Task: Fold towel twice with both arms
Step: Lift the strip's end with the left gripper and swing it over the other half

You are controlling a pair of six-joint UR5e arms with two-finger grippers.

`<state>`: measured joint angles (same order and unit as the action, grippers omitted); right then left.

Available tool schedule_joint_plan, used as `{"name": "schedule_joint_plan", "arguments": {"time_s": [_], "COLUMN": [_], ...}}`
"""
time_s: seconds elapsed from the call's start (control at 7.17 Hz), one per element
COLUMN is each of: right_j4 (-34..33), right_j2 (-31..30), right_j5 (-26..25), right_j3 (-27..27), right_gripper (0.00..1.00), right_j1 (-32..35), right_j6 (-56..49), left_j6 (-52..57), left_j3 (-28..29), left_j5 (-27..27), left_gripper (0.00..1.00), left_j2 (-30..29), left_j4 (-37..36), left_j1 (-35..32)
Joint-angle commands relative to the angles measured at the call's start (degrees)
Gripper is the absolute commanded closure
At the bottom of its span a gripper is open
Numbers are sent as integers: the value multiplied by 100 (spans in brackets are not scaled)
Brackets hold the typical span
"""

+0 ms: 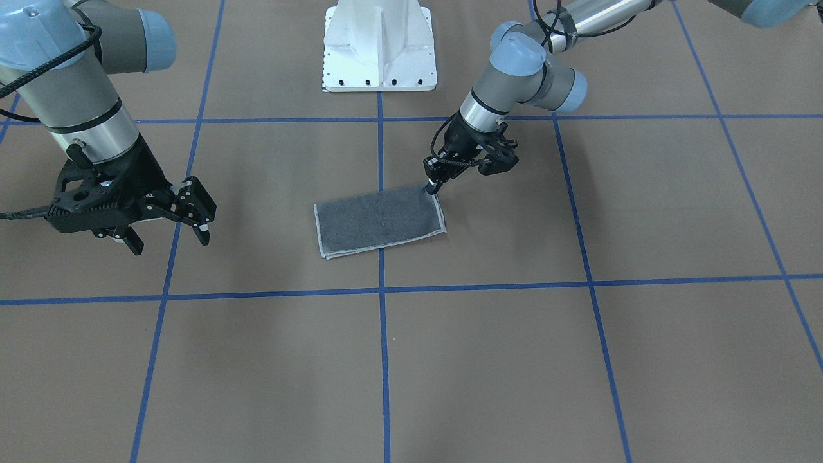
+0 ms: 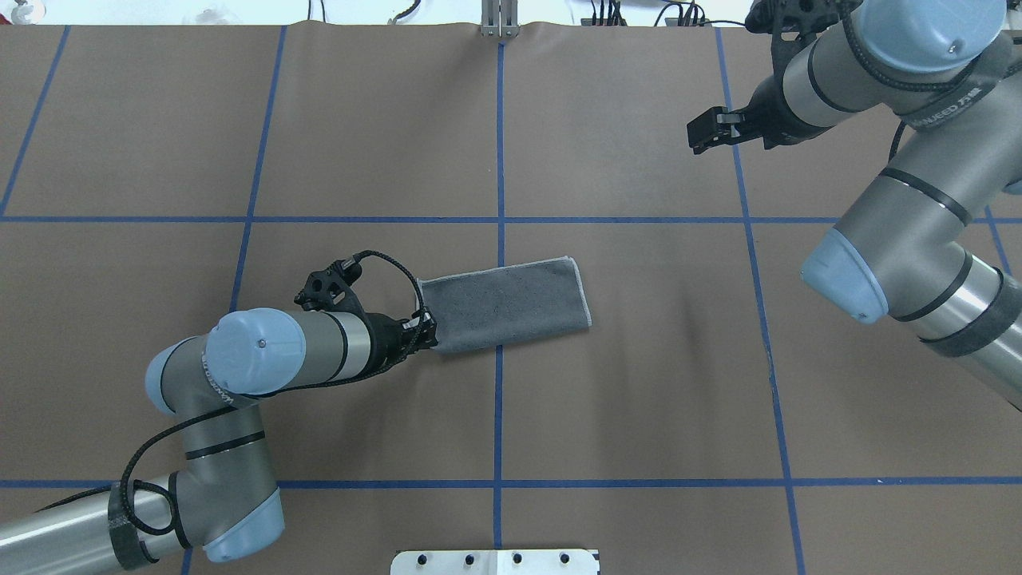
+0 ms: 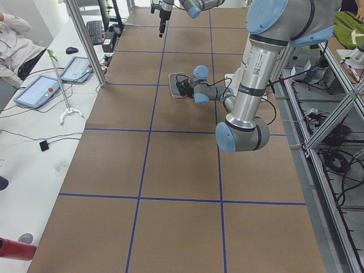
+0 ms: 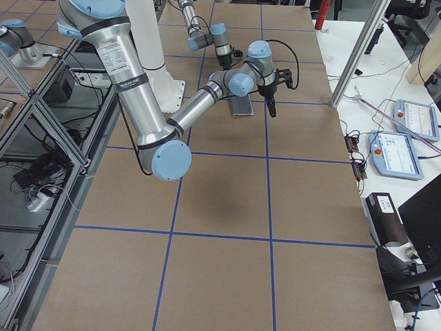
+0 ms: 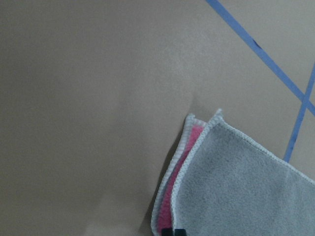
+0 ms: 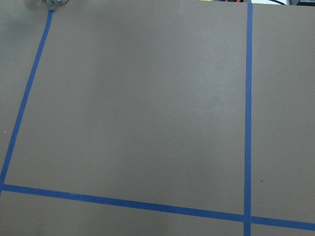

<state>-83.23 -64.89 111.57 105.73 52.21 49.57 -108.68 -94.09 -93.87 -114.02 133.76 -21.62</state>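
Note:
The towel lies flat near the table's middle, folded to a rectangle with the dark grey face up and a light grey border; it also shows in the overhead view. In the left wrist view the towel shows a pink inner layer between its two edges. My left gripper is down at the towel's short end on the robot's left side, and its fingertips are closed on the towel's edge there. My right gripper is open and empty, hanging above bare table well away from the towel.
The white pedestal base stands at the robot's edge of the table. Blue tape lines grid the brown surface. A side bench with tablets and a metal post runs along the far edge.

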Motion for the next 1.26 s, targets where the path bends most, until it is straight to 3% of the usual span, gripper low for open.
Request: {"name": "schedule_joint_plan", "arguments": {"time_s": [0.0,0.84,1.12], "right_j4": [0,-9,0], "right_j2": [2,-6,-15], "right_j5": [-3,-12,-21], "right_j3": [0,35,35], "right_gripper": [0,0,0], "right_j1": [0,0,9], "right_j6": [0,43,44], "left_j6": [-4,-4,-4], "left_j3": [-250,-313,-286], "left_j5": [158,412,431], "left_gripper": [100,100,100], "left_j2": [55,-224,-856], "left_j4": [0,-87,-953], "left_j1": [271,377,369]}}
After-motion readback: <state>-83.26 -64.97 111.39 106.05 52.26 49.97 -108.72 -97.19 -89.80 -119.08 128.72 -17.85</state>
